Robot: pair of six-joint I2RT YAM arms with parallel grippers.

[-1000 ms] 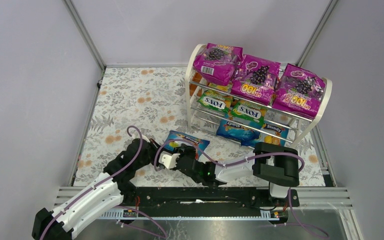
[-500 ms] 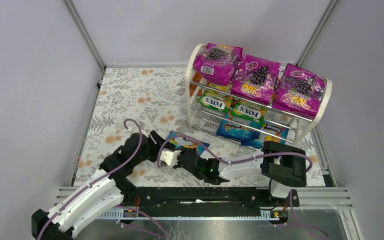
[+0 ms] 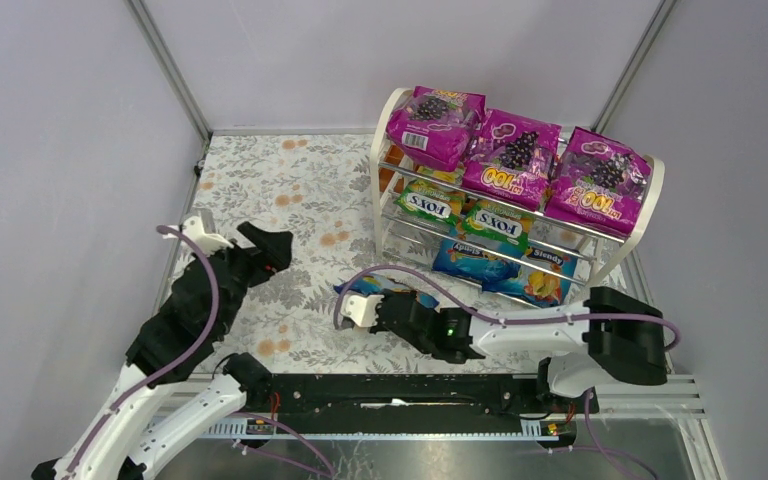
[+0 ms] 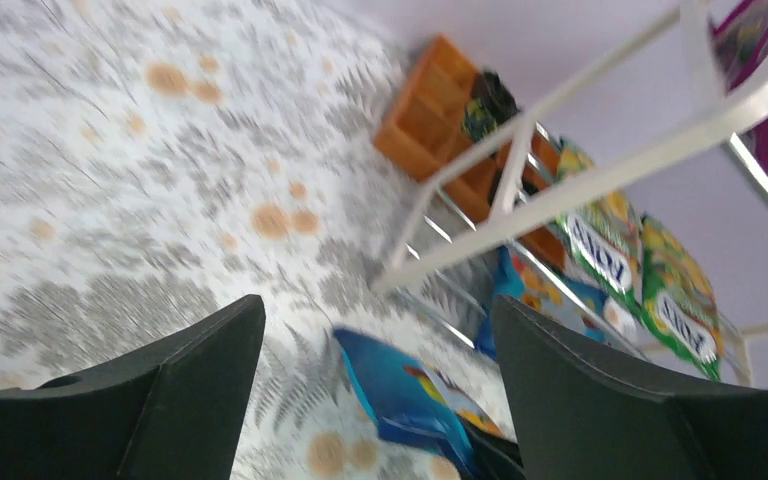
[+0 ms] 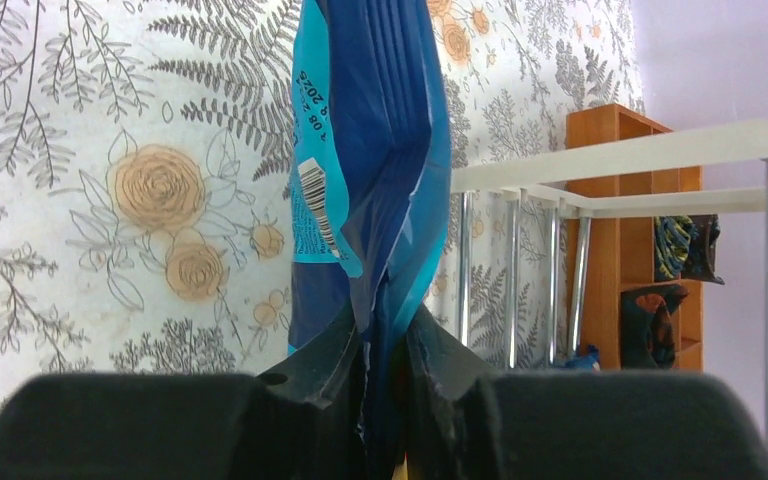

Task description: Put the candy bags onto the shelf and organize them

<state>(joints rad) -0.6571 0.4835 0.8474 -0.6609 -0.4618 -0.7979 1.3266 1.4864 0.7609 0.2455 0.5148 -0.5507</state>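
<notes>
The blue candy bag (image 5: pixel 370 180) sits pinched in your right tool (image 5: pixel 385 350), whose two fingers are closed on its near edge. The bag stands on edge and reaches straight ahead of the fingertips, barcode side to the left. Whether its far end touches the worktop (image 3: pixel 260 190) you cannot tell. From above, the tool covers most of the bag, and only a long blue strip shows along its far side.

Ahead and to the right of that tool stands the shelf (image 3: pixel 377 190). Three magenta bags (image 3: pixel 512 158) lie across the top tier, two green FOX'S bags (image 3: pixel 495 228) on the middle tier and two blue Slendy bags (image 3: pixel 540 275) on the bottom one. Behind the shelf's chrome rods there is an orange wooden box (image 5: pixel 625 240).

Your left tool (image 4: pixel 375 310) is off to the left of the right one, well apart from it and above the flowered worktop. Its fingers are spread wide with nothing between them, and the held bag lies ahead of it, between it and the shelf.
</notes>
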